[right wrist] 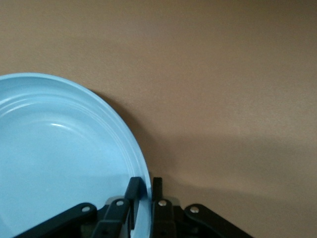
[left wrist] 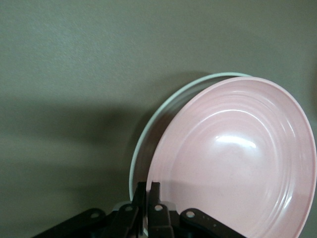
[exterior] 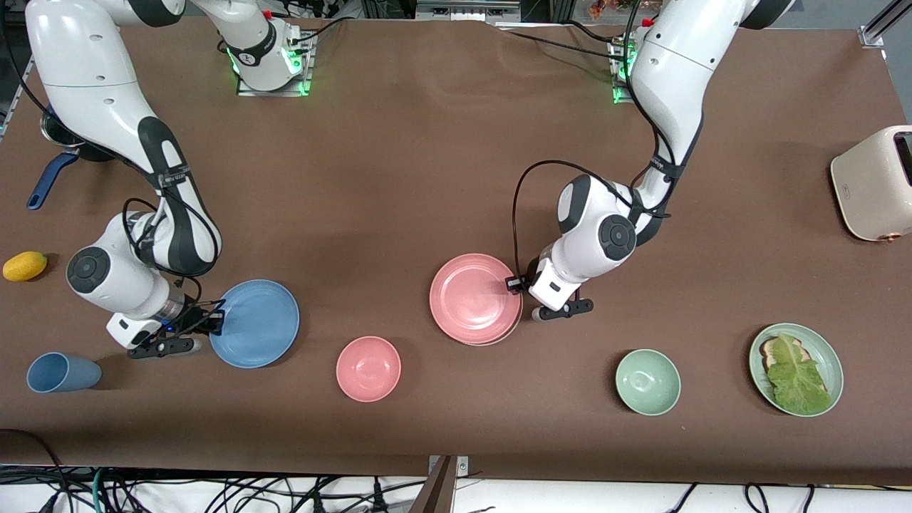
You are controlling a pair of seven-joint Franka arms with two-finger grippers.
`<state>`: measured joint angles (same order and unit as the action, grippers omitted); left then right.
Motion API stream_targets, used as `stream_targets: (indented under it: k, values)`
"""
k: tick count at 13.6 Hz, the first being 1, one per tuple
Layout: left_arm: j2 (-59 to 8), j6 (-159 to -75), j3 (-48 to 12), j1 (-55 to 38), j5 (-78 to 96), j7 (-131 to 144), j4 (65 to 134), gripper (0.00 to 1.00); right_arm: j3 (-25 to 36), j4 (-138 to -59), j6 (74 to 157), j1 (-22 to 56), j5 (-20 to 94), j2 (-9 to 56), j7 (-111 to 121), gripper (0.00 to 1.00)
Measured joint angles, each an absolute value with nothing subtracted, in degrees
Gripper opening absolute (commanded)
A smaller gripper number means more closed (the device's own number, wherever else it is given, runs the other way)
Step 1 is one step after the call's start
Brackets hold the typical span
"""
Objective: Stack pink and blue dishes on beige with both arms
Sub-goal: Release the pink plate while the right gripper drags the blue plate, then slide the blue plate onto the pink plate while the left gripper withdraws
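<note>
The salmon pink plate (exterior: 474, 297) lies over the beige plate (exterior: 510, 333), of which only a thin rim shows. In the left wrist view the pink plate (left wrist: 237, 158) sits slightly off-centre over that pale rim (left wrist: 144, 140). My left gripper (exterior: 516, 285) is shut on the pink plate's rim at the edge toward the left arm's end; its fingertips (left wrist: 141, 190) pinch the rim. The sky blue plate (exterior: 255, 323) rests on the table toward the right arm's end. My right gripper (exterior: 216, 320) is closing on the blue plate's rim (right wrist: 144, 188).
A pink bowl (exterior: 368, 368) sits between the plates, nearer the camera. A blue cup (exterior: 63, 372) lies beside the right gripper. A green bowl (exterior: 648, 382), a green plate with bread and lettuce (exterior: 796, 368), a toaster (exterior: 873, 184) and a yellow fruit (exterior: 25, 266) stand around.
</note>
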<state>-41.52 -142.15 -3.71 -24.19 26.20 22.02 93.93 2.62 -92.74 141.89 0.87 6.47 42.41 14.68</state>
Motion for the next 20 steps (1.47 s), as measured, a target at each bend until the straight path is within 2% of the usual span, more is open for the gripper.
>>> stream_targets:
  k: [2, 3, 4, 8, 11, 13, 16, 20]
  values:
    - [-41.6, -142.2, -3.2, -24.2, 26.2, 21.9, 93.7, 0.54, 2.5, -91.3, 137.2, 0.9, 6.6, 40.7, 14.7, 0.00]
    - [-41.6, -142.2, -2.9, -24.2, 26.2, 21.9, 93.4, 0.86, 2.4, -90.4, 134.1, 0.9, 6.7, 39.3, 14.7, 0.00]
    - [-41.6, -142.2, -2.6, -24.2, 26.2, 21.9, 93.2, 1.00, 2.4, -89.5, 130.8, 0.9, 6.7, 37.8, 14.7, 0.00]
    - [-40.4, -139.6, -2.3, -24.1, 26.2, 22.0, 91.7, 1.00, 2.4, -85.4, 116.1, 0.9, 8.0, 31.2, 14.7, 0.00]
    - [-35.7, -127.7, 0.1, -24.2, 26.1, 22.0, 90.5, 1.00, 2.0, -83.0, 111.1, 1.3, 11.6, 28.9, 14.7, 0.00]
    - [-32.1, -117.3, 3.2, -24.0, 23.3, 22.0, 88.0, 1.00, 1.4, -82.9, 111.0, 3.2, 13.8, 29.0, 12.0, 0.00]
    - [-29.7, -102.6, 4.9, -23.7, 15.0, 22.0, 80.9, 1.00, 0.9, -82.9, 112.7, 10.2, 13.9, 30.2, 0.2, 0.00]
    - [-29.6, -91.0, 5.0, -23.0, 6.6, 17.3, 73.8, 1.00, 0.9, -82.9, 120.6, 20.4, 13.8, 33.2, -17.0, 0.00]
